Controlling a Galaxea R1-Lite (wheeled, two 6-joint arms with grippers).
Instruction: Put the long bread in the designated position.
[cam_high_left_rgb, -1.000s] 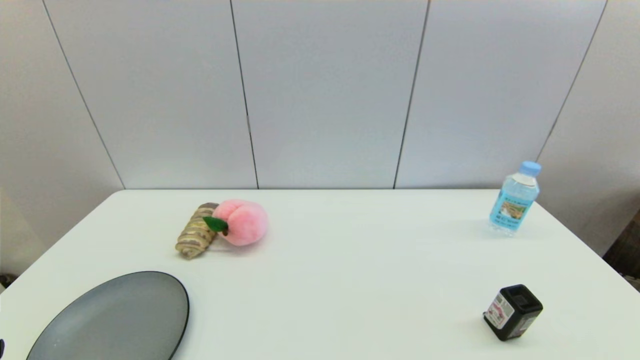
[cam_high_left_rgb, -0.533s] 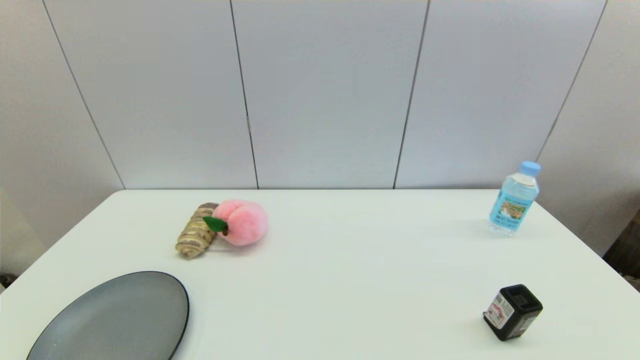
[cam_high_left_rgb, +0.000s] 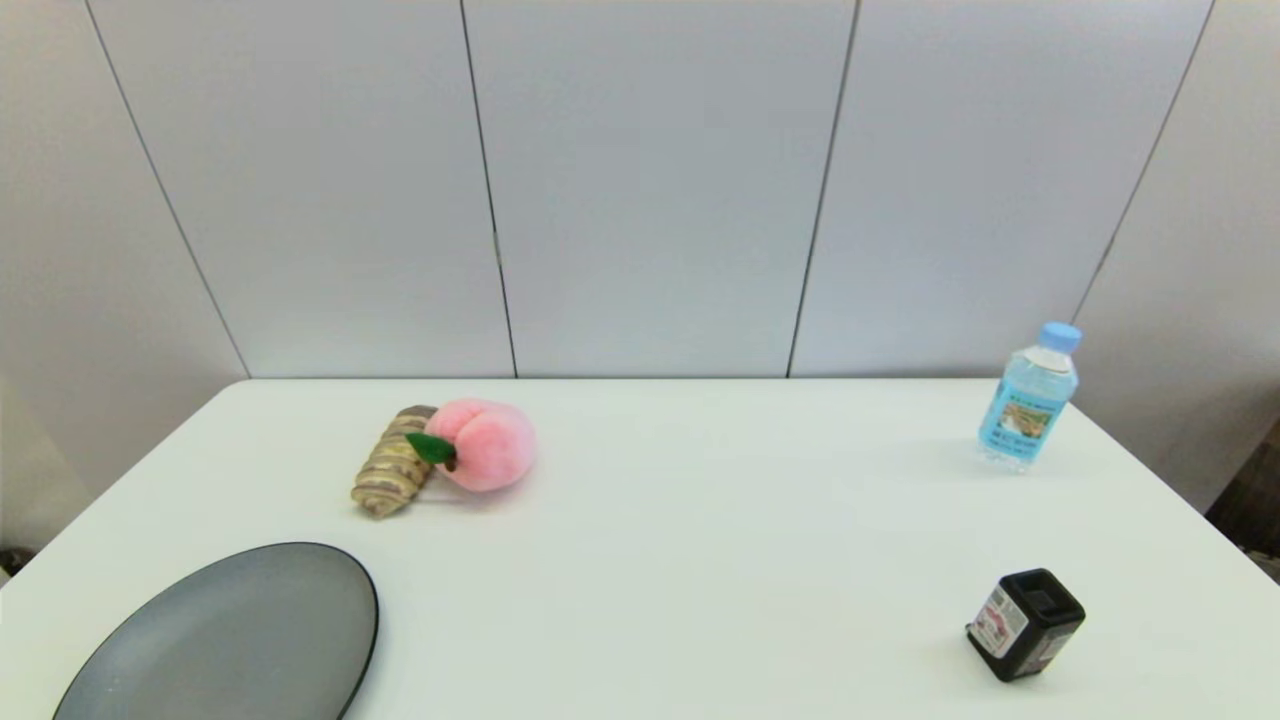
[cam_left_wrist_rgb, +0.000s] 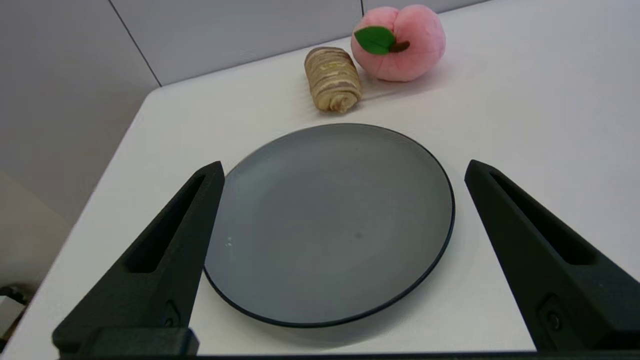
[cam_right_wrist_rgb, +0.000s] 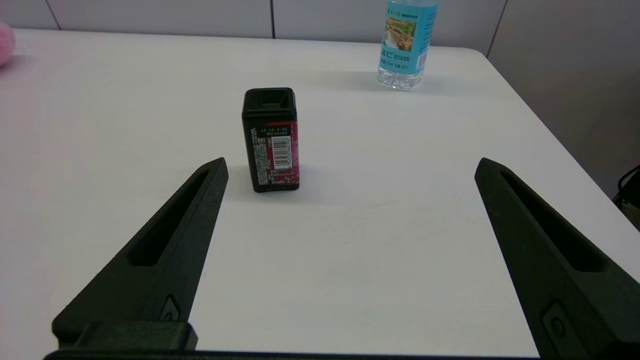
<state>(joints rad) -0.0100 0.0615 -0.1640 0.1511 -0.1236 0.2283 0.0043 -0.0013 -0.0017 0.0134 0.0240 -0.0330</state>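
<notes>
The long bread, a tan ridged loaf with dark stripes, lies on the white table at the back left, touching a pink plush peach; the left wrist view shows the long bread beyond the plate. My left gripper hangs open near the table's front left, in front of the grey plate, holding nothing. My right gripper is open and empty near the front right, facing a black box. Neither gripper shows in the head view. The designated position has no mark of its own.
A grey plate with a dark rim lies at the front left. A black box with a red label stands at the front right. A water bottle with a blue cap stands at the back right. Bare tabletop spreads across the middle.
A small dark tip at the head view's bottom left edge has dropped out of sight. The objects on the table have not moved.
</notes>
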